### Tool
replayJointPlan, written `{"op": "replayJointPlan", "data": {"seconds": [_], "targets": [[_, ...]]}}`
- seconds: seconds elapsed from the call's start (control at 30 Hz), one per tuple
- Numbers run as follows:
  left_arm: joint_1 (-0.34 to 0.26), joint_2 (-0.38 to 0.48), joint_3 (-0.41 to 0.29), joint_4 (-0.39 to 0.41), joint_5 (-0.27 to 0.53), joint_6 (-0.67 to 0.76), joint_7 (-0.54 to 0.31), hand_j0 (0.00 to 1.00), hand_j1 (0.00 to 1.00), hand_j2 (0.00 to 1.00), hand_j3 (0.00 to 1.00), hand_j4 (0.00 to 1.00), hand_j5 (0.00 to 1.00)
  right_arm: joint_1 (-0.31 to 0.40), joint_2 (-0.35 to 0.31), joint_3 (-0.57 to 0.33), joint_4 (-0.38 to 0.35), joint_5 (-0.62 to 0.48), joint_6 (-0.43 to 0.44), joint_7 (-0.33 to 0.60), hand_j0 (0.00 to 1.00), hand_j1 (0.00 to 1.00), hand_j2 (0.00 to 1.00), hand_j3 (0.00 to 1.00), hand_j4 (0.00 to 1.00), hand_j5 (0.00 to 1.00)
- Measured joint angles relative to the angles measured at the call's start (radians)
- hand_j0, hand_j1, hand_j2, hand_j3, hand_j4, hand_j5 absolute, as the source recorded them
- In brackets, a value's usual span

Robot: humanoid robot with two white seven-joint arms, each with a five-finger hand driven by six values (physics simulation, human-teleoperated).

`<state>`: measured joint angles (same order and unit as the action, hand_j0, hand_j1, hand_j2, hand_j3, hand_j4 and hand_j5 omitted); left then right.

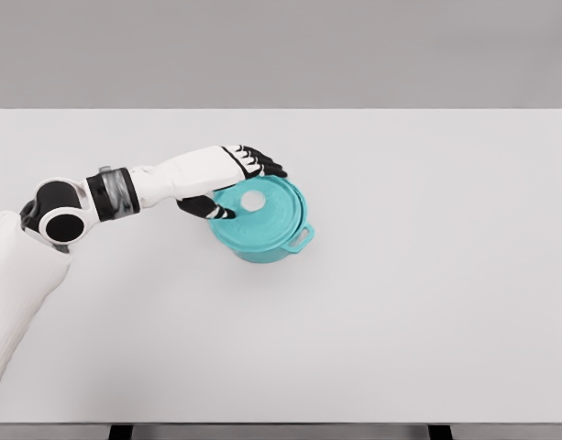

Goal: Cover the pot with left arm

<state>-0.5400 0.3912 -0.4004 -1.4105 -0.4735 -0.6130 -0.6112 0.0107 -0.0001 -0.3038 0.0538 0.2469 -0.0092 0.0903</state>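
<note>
Gripping the teal lid [258, 213] by its rim, the left hand [227, 181] holds it tilted atop the matching pot [271, 249].

- White table [427, 302] fills most of the view; grey backdrop behind its far edge.
- Teal pot [262, 240] sits left of the table's middle, one loop handle [300, 240] sticking out at lower right.
- Teal lid [259, 214] lies on the pot, tilted slightly toward the camera, white round knob [252, 199] at its centre.
- Left arm comes in from the lower left, forearm stretched toward the pot.
- Left hand [227, 181] is at the lid's left rim: dark fingers [267, 165] curl over the upper edge, thumb [210, 209] touches the lower left edge.
- Hand grips the lid's rim between fingers and thumb.
</note>
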Motion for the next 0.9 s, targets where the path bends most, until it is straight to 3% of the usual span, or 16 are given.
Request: {"op": "replayJointPlan", "data": {"seconds": [0.4,0.53,0.73,0.9], "targets": [[-0.003,-0.004,0.028,-0.040,0.005,-0.001,0.000,0.99,0.99,0.99,0.99,0.99,0.99,0.000,0.000,0.000,0.000,0.000,0.000,0.000,1.00,1.00,1.00,1.00,1.00,1.00],[0.014,0.009,0.088,-0.074,0.008,-0.001,0.000,1.00,1.00,1.00,1.00,1.00,1.00,0.002,0.000,0.000,0.000,0.000,0.000,0.000,1.00,1.00,1.00,1.00,1.00,1.00],[0.147,0.231,0.220,-0.109,0.177,-0.002,-0.001,1.00,1.00,1.00,1.00,1.00,1.00,0.002,0.000,0.000,0.000,0.000,0.000,0.000,1.00,1.00,1.00,1.00,1.00,1.00],[0.153,0.298,0.267,-0.053,0.253,-0.001,0.000,1.00,1.00,1.00,1.00,1.00,1.00,0.002,0.000,0.000,0.000,0.000,0.000,0.000,1.00,1.00,1.00,1.00,1.00,1.00]]}}
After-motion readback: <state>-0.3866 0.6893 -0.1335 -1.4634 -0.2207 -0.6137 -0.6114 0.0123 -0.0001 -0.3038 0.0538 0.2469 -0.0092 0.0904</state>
